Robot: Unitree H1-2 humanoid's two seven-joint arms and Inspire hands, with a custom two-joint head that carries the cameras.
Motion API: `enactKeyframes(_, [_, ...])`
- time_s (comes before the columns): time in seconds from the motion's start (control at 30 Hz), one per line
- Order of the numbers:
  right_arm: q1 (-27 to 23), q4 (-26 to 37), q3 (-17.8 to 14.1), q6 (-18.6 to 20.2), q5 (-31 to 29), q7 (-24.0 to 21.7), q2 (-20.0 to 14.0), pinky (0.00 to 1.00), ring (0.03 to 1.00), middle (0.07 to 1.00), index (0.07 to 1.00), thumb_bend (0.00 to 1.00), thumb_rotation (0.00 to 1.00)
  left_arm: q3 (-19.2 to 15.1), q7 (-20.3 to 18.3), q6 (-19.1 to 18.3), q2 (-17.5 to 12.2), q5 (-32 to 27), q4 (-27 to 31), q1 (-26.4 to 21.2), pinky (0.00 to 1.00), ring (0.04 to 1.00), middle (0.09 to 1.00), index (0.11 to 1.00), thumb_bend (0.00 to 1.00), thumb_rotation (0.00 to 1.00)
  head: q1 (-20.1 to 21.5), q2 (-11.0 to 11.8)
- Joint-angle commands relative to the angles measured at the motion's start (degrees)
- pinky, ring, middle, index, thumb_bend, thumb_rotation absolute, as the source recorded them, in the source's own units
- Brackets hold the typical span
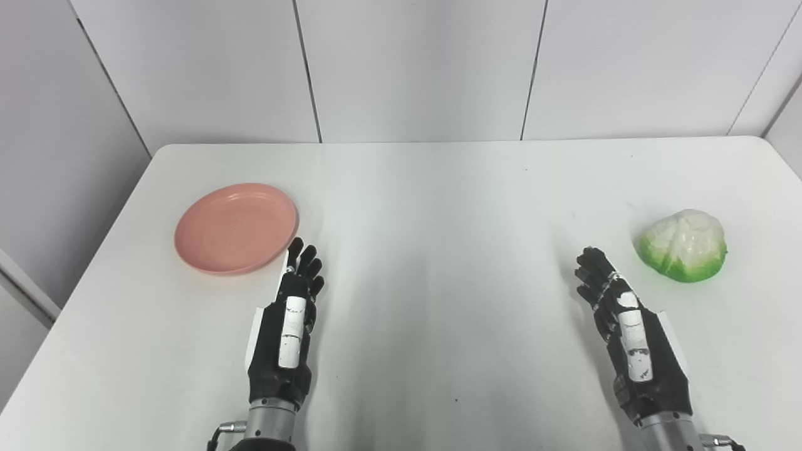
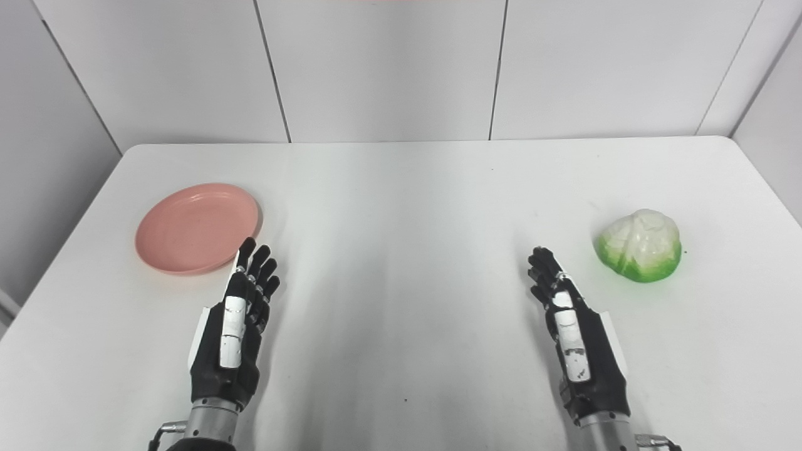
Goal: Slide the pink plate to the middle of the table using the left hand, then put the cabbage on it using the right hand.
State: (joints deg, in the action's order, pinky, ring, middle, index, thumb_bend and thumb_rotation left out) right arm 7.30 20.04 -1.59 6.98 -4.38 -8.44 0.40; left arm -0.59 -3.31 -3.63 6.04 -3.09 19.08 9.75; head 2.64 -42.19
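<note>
Both hands empty, fingers apart: left hand [image 1: 294,313] fingertips overlap pink plate [image 1: 235,227], contact unclear; right hand [image 1: 626,326] near cabbage [image 1: 684,245].

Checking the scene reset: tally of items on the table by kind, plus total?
Pink plate: 1
Cabbage: 1
Total: 2
Both lie on the white table; neither hand holds anything.

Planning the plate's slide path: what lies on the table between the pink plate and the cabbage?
Only bare table lies between the pink plate and the cabbage, as both eye views show; the hands sit nearer the robot.
</note>
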Motion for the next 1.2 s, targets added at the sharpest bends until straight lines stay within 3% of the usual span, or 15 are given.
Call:
enactKeyframes(0.0, [2.98, 1.74, 0.36, -0.34, -0.77, -0.56, -1.91, 0.96, 0.932, 0.911, 0.89, 0.87, 0.98, 0.11, -0.53, 0.59, -2.25, 0.08, 1.22, 5.92, 1.0, 0.99, 0.992, 1.0, 0.87, 0.9, -0.05, 0.0])
enactKeyframes(0.5, [3.05, 1.64, 0.43, -0.85, -0.47, -0.43, -1.82, 0.95, 0.922, 0.904, 0.888, 0.87, 0.98, 0.2, -0.54, 0.98, -2.31, 0.32, 0.98, 6.0, 1.0, 0.988, 0.988, 1.0, 0.86, 0.9, -0.44, 0.49])
enactKeyframes(0.53, [3.25, 1.33, 0.33, -1.25, -0.65, -0.56, -1.92, 0.95, 0.924, 0.905, 0.889, 0.87, 0.98, 0.36, -0.56, 1.45, -2.2, 0.44, 0.59, 6.18, 1.0, 0.988, 0.988, 1.0, 0.86, 0.9, -2.39, 2.61])
enactKeyframes(0.57, [3.39, 1.1, 0.26, -1.53, -0.77, -0.65, -2.0, 0.95, 0.924, 0.905, 0.889, 0.87, 0.98, 0.48, -0.57, 1.8, -2.13, 0.51, 0.3, 6.31, 1.0, 0.988, 0.988, 1.0, 0.86, 0.9, -2.39, 2.61])
enactKeyframes(0.6, [3.7, 0.34, 0.01, -2.38, -1.02, -0.89, -2.31, 0.95, 0.925, 0.906, 0.889, 0.87, 0.98, 0.87, -0.46, 2.87, -1.88, 1.03, -0.62, 6.61, 1.0, 0.989, 0.988, 1.0, 0.86, 0.9, -5.96, 5.86])
enactKeyframes(0.63, [4.0, -0.65, -0.36, -3.42, -1.35, -1.2, -2.74, 0.96, 0.928, 0.91, 0.89, 0.88, 0.99, 1.42, -0.37, 4.15, -1.62, 1.63, -1.8, 6.9, 1.0, 0.985, 0.986, 1.0, 0.85, 0.9, -8.3, 7.91])
enactKeyframes(0.67, [4.22, -1.5, -0.67, -4.43, -1.67, -1.57, -3.14, 0.97, 0.931, 0.915, 0.892, 0.88, 0.99, 1.87, -0.3, 5.12, -1.37, 1.91, -2.74, 7.15, 1.0, 0.983, 0.987, 1.0, 0.84, 0.91, -8.86, 8.4])
enactKeyframes(0.7, [4.31, -2.97, -1.24, -6.0, -2.46, -2.28, -3.69, 0.98, 0.937, 0.921, 0.896, 0.88, 1.0, 2.31, -0.07, 6.2, -0.72, 1.93, -4.17, 7.27, 1.0, 0.981, 0.986, 1.0, 0.83, 0.91, -11.69, 10.92])
enactKeyframes(0.9, [3.15, -9.79, -3.86, -11.5, -5.31, -5.37, -5.69, 1.0, 0.971, 0.934, 0.934, 0.83, 1.0, 4.38, 2.31, 10.07, 1.57, 3.94, -9.7, 6.37, 1.0, 0.96, 0.957, 1.0, 0.81, 0.86, -16.3, 15.44])
enactKeyframes(1.17, [2.13, -13.57, -4.07, -13.21, -6.05, -5.53, -7.4, 1.0, 0.989, 0.945, 0.951, 0.82, 1.0, 5.88, 3.84, 14.19, 1.71, 4.79, -13.49, 4.79, 0.96, 0.963, 0.969, 1.0, 0.77, 0.82, -18.78, 18.08])
